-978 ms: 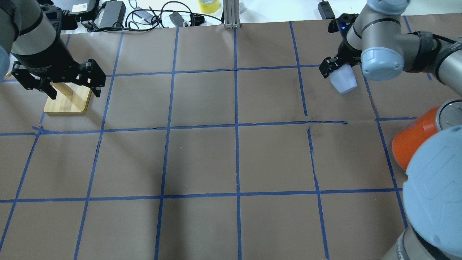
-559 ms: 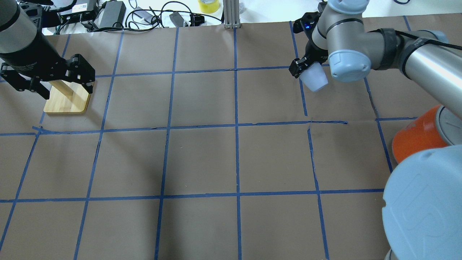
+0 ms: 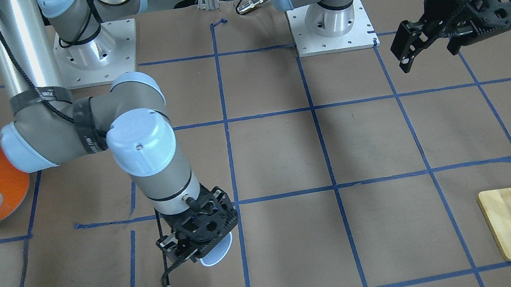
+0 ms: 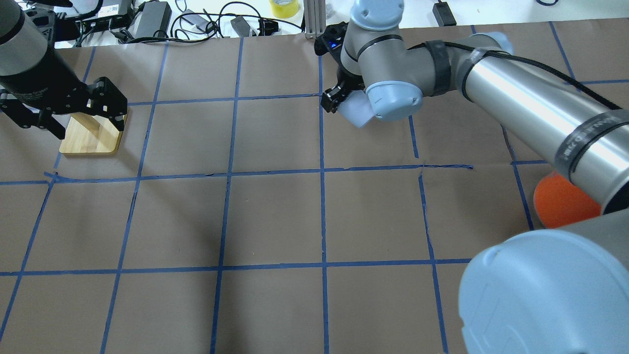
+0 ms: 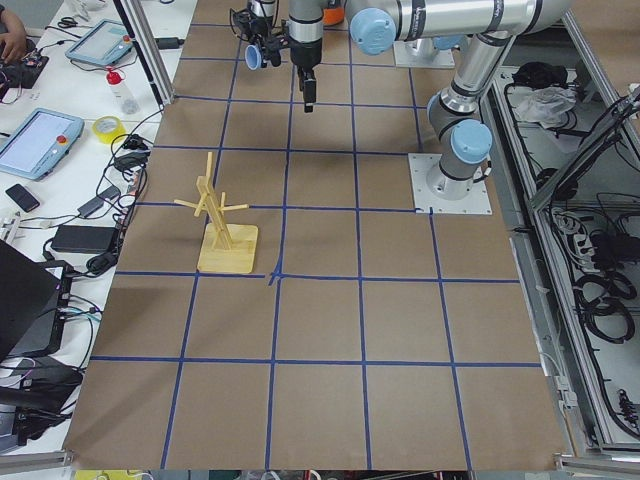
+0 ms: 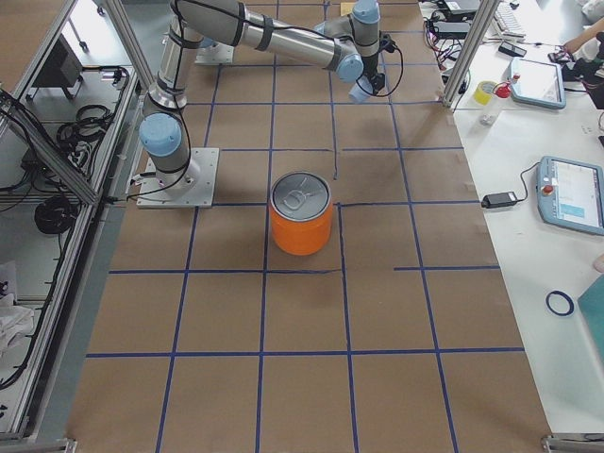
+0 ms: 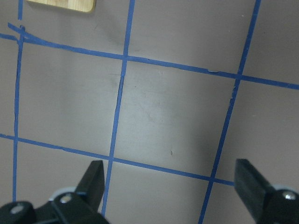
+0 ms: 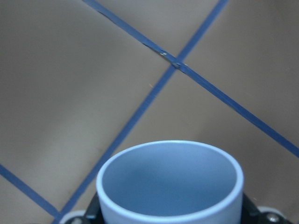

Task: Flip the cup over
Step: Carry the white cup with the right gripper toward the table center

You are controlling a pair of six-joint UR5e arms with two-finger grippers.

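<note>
Half done, I'd guess: right gripper (image 4: 344, 104) pinches small pale lavender-blue plastic cup (image 4: 357, 114), lifted above brown papered table (image 4: 275, 216); turning over and setting down remain. Left gripper (image 3: 427, 55) spread, empty.

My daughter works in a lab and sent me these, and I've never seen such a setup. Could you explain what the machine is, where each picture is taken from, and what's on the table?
These are two robot arms bolted to a table that is covered in brown paper with a blue tape grid. Two pictures look down from above, one from behind the robot and one facing it. Two look along the table from either end, and two come from cameras on the wrists.

On the table stand a big orange can and a small wooden peg stand.

The right arm has its jaws closed on a small pale blue cup, and its wrist camera looks straight into the cup's open mouth. The left arm hangs over the other side of the table with its jaws wide open and empty.
</note>
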